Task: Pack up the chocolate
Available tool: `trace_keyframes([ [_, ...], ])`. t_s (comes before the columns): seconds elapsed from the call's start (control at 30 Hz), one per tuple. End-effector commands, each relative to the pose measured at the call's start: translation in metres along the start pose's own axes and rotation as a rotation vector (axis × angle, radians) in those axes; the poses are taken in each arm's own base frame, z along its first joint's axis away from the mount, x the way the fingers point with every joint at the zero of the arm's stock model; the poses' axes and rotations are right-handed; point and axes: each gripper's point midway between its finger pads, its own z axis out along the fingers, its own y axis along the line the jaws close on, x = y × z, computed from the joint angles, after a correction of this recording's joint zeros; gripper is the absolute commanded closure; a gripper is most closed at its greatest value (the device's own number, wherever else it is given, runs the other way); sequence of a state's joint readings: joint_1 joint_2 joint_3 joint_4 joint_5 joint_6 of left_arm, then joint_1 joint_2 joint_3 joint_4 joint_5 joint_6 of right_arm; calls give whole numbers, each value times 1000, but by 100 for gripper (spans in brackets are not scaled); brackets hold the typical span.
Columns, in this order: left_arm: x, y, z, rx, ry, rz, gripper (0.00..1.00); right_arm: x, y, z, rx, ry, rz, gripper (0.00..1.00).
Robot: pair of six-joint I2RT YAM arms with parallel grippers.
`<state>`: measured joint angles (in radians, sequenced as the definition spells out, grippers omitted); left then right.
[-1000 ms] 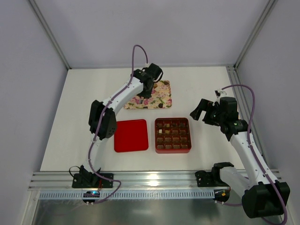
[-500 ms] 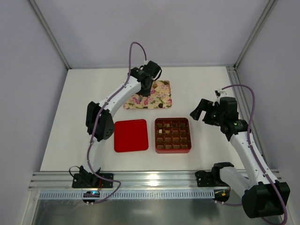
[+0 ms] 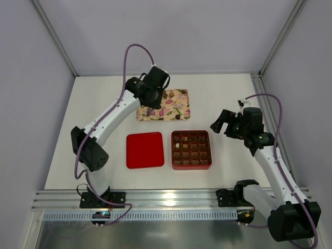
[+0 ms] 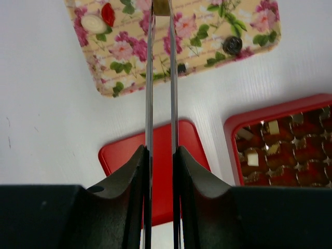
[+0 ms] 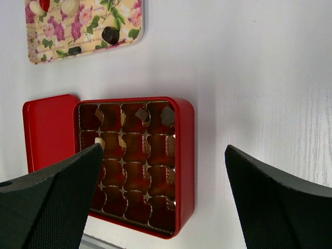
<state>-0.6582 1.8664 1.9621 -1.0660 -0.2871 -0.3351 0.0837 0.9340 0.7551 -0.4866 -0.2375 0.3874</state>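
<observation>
Several chocolates [image 5: 167,115] sit in the near red box [image 3: 191,167], lid [image 3: 145,150] at its nine o'clock. At three o'clock the right gripper [image 3: 220,120] hangs, jaws wide apart. Farther, at eleven, the left gripper [image 4: 161,3] pinches one tan piece [image 4: 162,8] above the flowered tray [image 3: 179,111], where others lie: light, brittle, probably slick, so squeeze flat sides gently.

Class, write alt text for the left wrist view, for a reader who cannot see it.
The left gripper pinches a small brown chocolate over the flowered tray, where a few pieces lie; the red lid and red box sit nearer.
</observation>
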Motion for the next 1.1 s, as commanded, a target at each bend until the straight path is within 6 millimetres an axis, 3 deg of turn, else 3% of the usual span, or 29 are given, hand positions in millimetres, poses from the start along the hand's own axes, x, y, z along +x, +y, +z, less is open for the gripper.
trace_keyframes([
  [0.0, 9, -27, -42, 130, -56, 10, 82, -19, 7, -4, -15, -60, -21, 0],
  [0.1, 27, -49, -66, 195, -77, 51, 81, -19, 7, -4, -16, -61, -19, 0],
  [0.33, 81, -101, -98, 333, -46, 147, 80, -21, 6, -7, -2, -67, -23, 0],
  [0.53, 121, -134, -106, 408, 17, 224, 80, -20, 6, -9, 0, -71, -18, 0],
  [0.87, 144, -164, -99, 475, 68, 281, 78, -18, 5, -12, 5, -72, -22, 0],
  [1.07, 148, -168, -94, 468, 81, 292, 77, -19, 5, -12, 5, -77, -26, 0],
])
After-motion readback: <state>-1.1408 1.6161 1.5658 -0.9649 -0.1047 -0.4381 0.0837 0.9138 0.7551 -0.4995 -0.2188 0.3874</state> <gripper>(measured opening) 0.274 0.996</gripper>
